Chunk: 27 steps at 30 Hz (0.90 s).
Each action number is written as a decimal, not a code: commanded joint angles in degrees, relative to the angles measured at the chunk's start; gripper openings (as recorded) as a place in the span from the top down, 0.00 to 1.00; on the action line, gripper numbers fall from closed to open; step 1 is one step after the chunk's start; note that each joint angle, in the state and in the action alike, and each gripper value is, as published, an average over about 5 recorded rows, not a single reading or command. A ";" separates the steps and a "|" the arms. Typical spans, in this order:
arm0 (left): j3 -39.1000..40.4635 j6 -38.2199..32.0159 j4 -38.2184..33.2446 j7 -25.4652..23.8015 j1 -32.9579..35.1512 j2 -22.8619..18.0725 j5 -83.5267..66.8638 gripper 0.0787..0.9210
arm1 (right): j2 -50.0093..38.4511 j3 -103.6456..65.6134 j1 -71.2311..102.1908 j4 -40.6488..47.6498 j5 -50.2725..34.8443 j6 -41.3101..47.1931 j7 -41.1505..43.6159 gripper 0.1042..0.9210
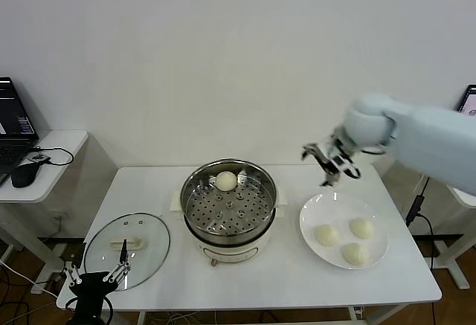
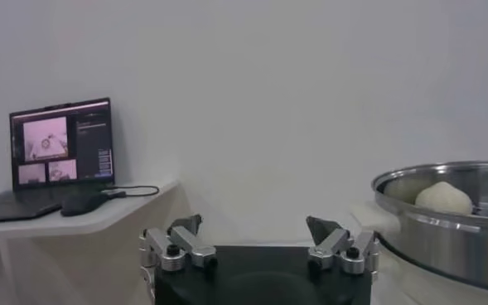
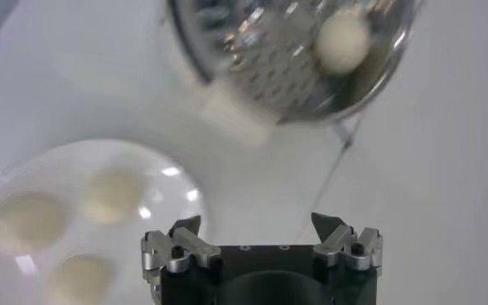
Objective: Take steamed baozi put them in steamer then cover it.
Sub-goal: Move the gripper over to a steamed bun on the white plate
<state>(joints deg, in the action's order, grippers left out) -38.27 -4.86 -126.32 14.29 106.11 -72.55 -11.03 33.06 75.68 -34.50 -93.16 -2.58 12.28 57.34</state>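
While one baozi (image 1: 226, 181) sits in the steamer (image 1: 229, 200) at frame centre, we hold our right claw (image 1: 331, 163) apart above the plate (image 1: 311, 217) with three buns (image 1: 326, 234) left, the cover (image 1: 126, 251) lower left beside our idle, open left claw (image 1: 95, 273).

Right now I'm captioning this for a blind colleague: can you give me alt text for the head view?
One baozi sits in the open steamer at the table's centre, and three more baozi wait on a white plate to its right. The right end effector hovers open and empty above the plate's far edge. The cover lies left of the steamer, by the left end effector.
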 commanded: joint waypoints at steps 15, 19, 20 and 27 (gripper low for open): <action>-0.78 0.93 1.07 -0.21 -0.82 0.04 -0.05 0.12 | -3.47 -20.92 33.31 6.29 6.63 5.23 -0.72 0.12; -0.83 0.98 1.20 -0.24 -0.88 0.08 -0.10 0.12 | -1.87 -22.06 35.49 7.73 6.81 5.49 -1.25 0.12; -0.84 0.97 1.24 -0.25 -0.89 0.10 -0.12 0.12 | -1.49 -22.18 35.80 8.02 6.79 5.51 -1.43 0.12; -0.95 0.97 1.38 -0.25 -1.12 0.06 -0.18 0.12 | 1.85 -23.56 37.18 10.52 6.91 5.28 -2.66 0.12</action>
<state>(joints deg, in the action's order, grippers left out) -39.21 -3.87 -125.01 14.04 105.07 -72.45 -11.17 32.30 55.50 -2.61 -85.62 3.67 17.25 55.31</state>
